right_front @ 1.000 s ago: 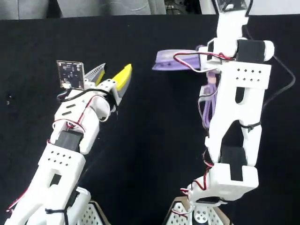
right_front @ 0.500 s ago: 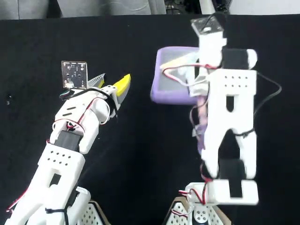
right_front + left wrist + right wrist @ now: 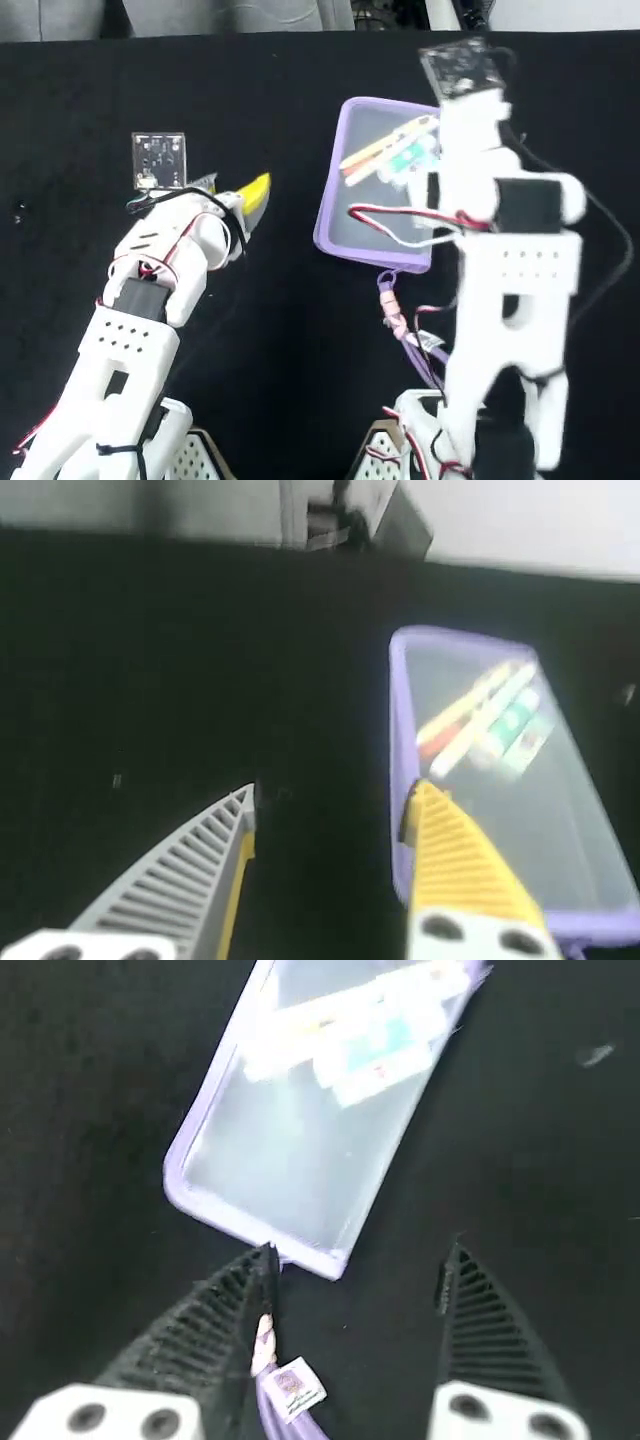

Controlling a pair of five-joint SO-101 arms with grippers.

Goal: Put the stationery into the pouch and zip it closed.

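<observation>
While the pouch (image 3: 365,210) lies flat on the black table (image 3: 280,320), its long axis runs from the far side toward the arms, leaning slightly, with the clear face up. Stationery (image 3: 385,155) shows through that face at the far end, slanted across it; the separate items are hard to tell apart. Whether the zip is shut cannot be made out. In the high view the right arm covers the pouch's right edge. A purple strap (image 3: 400,320) trails from the near corner. The right gripper (image 3: 360,1250) hangs above the near end, fingers wide apart, holding nothing. The left gripper (image 3: 232,185) sits beside the pouch, apart from it, fingers spread and empty.
</observation>
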